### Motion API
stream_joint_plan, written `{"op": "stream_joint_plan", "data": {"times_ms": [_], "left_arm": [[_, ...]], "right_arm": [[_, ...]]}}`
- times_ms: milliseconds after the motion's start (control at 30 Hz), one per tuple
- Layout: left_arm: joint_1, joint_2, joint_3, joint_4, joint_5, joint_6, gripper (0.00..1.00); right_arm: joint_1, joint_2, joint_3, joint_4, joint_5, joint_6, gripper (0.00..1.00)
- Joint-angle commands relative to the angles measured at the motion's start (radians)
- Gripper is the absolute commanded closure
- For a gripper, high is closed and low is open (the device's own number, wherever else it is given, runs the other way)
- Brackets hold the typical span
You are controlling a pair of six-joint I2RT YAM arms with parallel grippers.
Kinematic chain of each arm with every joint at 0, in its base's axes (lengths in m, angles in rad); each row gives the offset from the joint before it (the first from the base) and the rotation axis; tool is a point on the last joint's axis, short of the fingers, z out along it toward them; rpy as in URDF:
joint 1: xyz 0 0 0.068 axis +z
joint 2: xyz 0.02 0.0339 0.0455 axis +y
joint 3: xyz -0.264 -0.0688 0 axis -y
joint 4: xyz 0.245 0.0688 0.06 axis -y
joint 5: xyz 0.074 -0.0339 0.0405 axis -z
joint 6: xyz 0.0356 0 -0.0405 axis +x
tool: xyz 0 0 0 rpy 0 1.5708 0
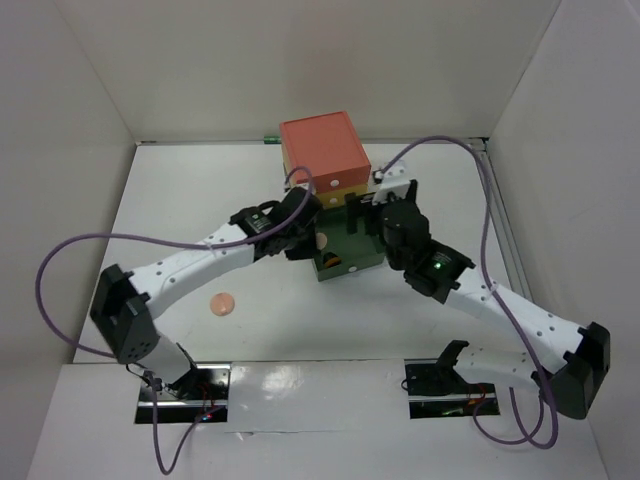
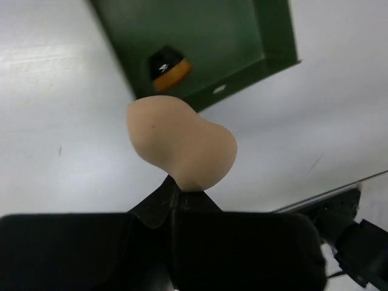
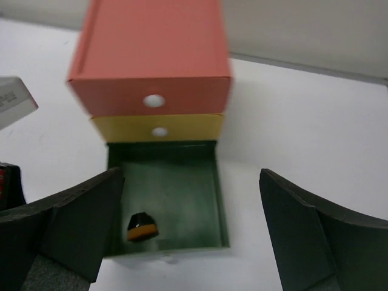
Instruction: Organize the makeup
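The left gripper (image 2: 176, 197) was clenched on the peach sponge (image 2: 182, 145). The two fingers met on the narrow end of the sponge, and the round, wider end pointed away from the gripper, towards the open green drawer (image 2: 242, 36). In the left wrist view the far end of the sponge overlapped the outer wall of this drawer. In the top view the sponge was at the left edge of the drawer. Whether it was over the drawer or just outside it, I could not tell.

Inside the drawer lay a small black and orange item (image 2: 167, 68), near the front wall and apart from the sponge.

The right gripper (image 3: 191, 206) was released, with its fingers wide apart and nothing between them. It was in front of the drawer box (image 1: 322, 150), facing the open drawer.

A peach puff (image 1: 221, 303) lay flat on the table (image 1: 300, 330), well apart from the box and under the left arm.
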Motion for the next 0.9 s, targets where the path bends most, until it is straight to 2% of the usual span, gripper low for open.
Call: {"op": "stream_joint_plan", "data": {"times_ms": [0, 67, 133, 233, 300, 333, 367, 433, 533, 567, 700, 800, 867], "left_arm": [[0.003, 0.173, 0.118, 0.114, 0.063, 0.136, 1.0], [0.003, 0.254, 0.187, 0.114, 0.091, 0.149, 1.0], [0.003, 0.347, 0.272, 0.094, 0.102, 0.158, 0.76], [0.003, 0.378, 0.329, 0.062, 0.112, 0.17, 0.32], [0.003, 0.337, 0.308, 0.062, 0.086, 0.16, 0.2], [0.003, 0.309, 0.289, 0.062, 0.054, 0.159, 0.11], [0.003, 0.277, 0.269, 0.062, 0.031, 0.144, 0.07], [0.003, 0.162, 0.197, 0.024, -0.044, 0.112, 0.0], [0.003, -0.013, 0.055, -0.05, -0.163, 0.028, 0.0], [0.003, -0.055, 0.015, -0.128, -0.185, -0.062, 0.0], [0.118, -0.237, -0.265, -0.286, -0.194, -0.287, 0.0], [0.224, -0.35, -0.396, -0.287, -0.155, -0.379, 0.0], [0.273, -0.408, -0.501, -0.256, -0.154, -0.403, 0.07]], "right_arm": [[-0.062, -0.101, -0.007, -0.089, 0.17, 0.148, 0.0], [-0.1, -0.126, -0.007, -0.114, 0.125, 0.158, 0.0], [-0.123, -0.149, -0.016, -0.134, 0.111, 0.17, 0.0], [-0.123, -0.149, -0.016, -0.175, 0.111, 0.17, 0.0], [-0.133, -0.158, -0.016, -0.188, 0.111, 0.17, 0.0], [-0.133, -0.158, -0.016, -0.188, 0.111, 0.17, 0.0], [-0.133, -0.158, -0.016, -0.188, 0.1, 0.17, 0.0], [-0.133, -0.158, -0.016, -0.177, 0.088, 0.161, 0.0], [-0.133, -0.158, -0.036, -0.165, 0.069, 0.161, 0.0], [-0.133, -0.158, -0.036, -0.165, 0.069, 0.161, 0.0], [-0.133, -0.149, -0.056, -0.131, 0.043, 0.151, 0.0], [-0.133, -0.149, -0.065, -0.122, 0.034, 0.151, 0.0], [-0.142, -0.137, -0.074, -0.122, 0.025, 0.151, 0.0]]}}
